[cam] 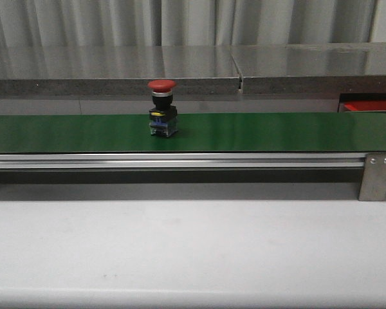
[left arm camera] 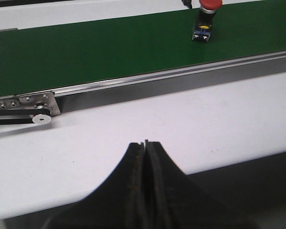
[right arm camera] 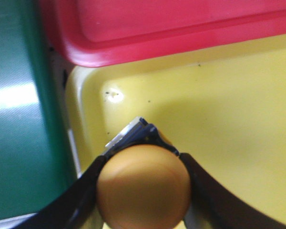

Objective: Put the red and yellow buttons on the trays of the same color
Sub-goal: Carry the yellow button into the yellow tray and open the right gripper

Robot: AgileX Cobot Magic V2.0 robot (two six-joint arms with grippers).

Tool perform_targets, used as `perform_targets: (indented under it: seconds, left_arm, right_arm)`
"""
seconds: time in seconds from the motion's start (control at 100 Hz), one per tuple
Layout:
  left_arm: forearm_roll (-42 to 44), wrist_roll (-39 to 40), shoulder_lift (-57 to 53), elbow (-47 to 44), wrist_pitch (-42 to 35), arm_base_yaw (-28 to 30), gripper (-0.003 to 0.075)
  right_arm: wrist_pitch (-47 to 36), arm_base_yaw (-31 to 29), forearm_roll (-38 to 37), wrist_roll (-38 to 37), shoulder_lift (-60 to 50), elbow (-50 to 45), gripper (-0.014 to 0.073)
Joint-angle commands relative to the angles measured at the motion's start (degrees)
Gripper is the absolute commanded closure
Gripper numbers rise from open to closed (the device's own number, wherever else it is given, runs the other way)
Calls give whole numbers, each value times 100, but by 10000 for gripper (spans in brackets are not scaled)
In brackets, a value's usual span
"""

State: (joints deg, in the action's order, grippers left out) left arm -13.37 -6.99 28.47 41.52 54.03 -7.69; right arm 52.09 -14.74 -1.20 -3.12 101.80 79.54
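Yellow dome-capped push button [right arm camera: 143, 186]: clamped in right hand [right arm camera: 142, 191] over yellow plastic tray [right arm camera: 229, 124], unreleased; red mushroom-capped button [cam: 162, 108]: on green belt [cam: 276, 131], unpicked; left hand [left arm camera: 144, 181] closed, empty.

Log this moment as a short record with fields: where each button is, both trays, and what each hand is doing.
red button: upright on the green conveyor belt, untouched
yellow button: gripped between the fingers of the right hand, above the yellow tray
yellow tray: beside the belt's end, no button resting in the visible part
red tray: next to the yellow tray, its visible part bare
left hand: closed on nothing, over the white table, short of the belt
remaining: yellow button not yet released; red button not yet picked
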Motion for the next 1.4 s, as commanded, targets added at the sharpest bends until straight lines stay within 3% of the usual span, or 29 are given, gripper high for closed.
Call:
perform_targets:
  seconds: [0.0,0.68,0.75,0.85,0.92,1.39]
  left_arm:
    - [-101,27,25,139,-348,-37,741]
    - [-101,27,25,139,-348,-37,741]
    - [-101,27,25,139,-348,-37,741]
    - [-101,27,25,139,-348,-37,741]
    - [-101,27,25,139,-348,-37,741]
    - [-101,27,25,139,-348,-37,741]
  right_arm:
    - [-575,-41,6,-16,-308,-26,369]
    - [-1000,-41,5,-16,414,-47,361]
    - [-1005,-41,21,-16,414,-47,310]
    - [-1017,-41,74,-16,414,-47,141]
    - [-1003,-41,79,-16,414,-47,71]
    - [-836,-41,120,-16,-62,-47,72]
